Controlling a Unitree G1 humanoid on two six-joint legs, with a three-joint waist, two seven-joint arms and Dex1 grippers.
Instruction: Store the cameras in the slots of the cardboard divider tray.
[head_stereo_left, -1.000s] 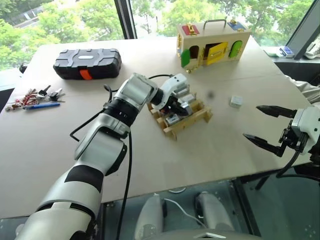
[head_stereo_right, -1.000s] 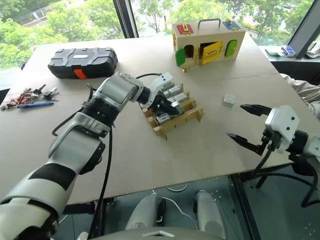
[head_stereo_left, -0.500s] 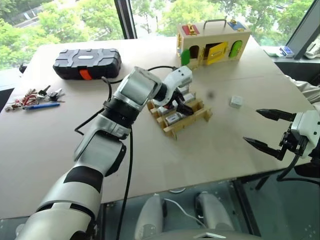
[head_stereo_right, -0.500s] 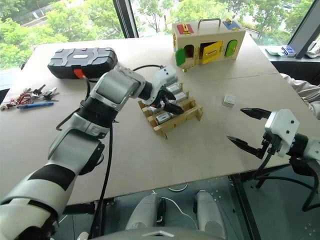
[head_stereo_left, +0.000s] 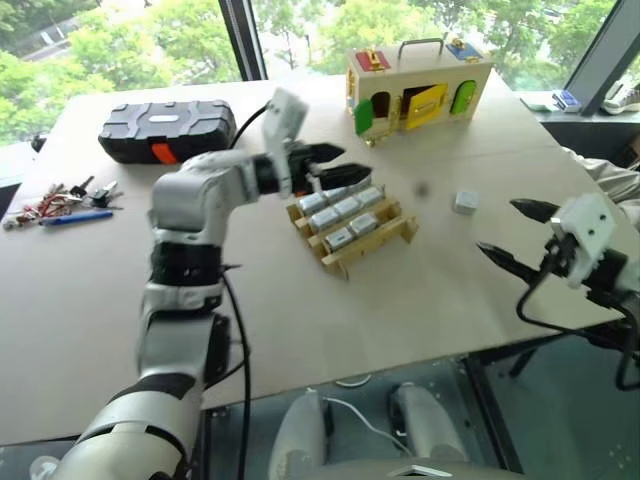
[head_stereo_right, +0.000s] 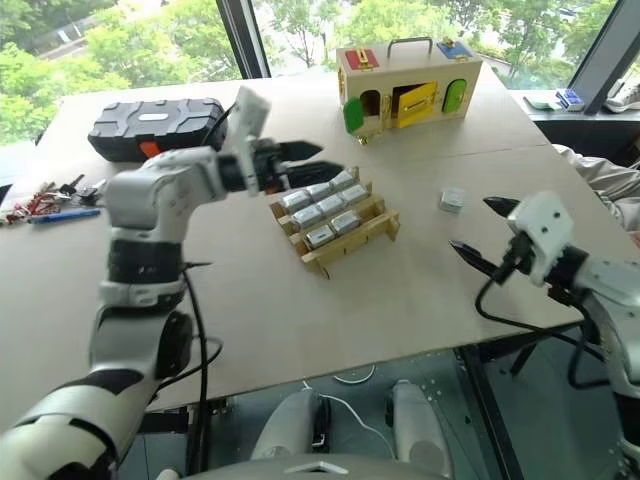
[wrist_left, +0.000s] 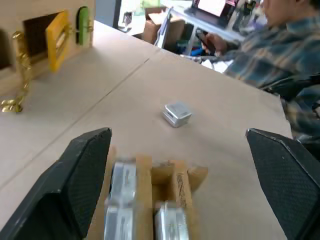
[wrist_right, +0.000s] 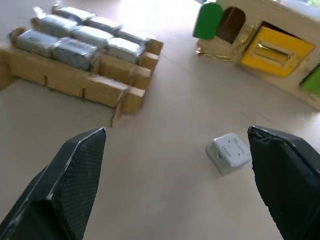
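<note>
Between both grippers' spread fingers (right (wrist_right: 177, 175)): one loose camera (wrist_right: 228, 152).

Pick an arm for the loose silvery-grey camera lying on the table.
Right. The right gripper is open, near the loose silvery-grey camera and aimed toward it. The left gripper, also open, hovers over the tan cardboard divider tray, farther away.

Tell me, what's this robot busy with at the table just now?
It is packing small silvery cameras into a cardboard divider tray. Eight sit in slots. The left gripper hangs open above the tray's far side, holding nothing. One camera lies loose on the table, and the right gripper, also open, points toward it.
</note>
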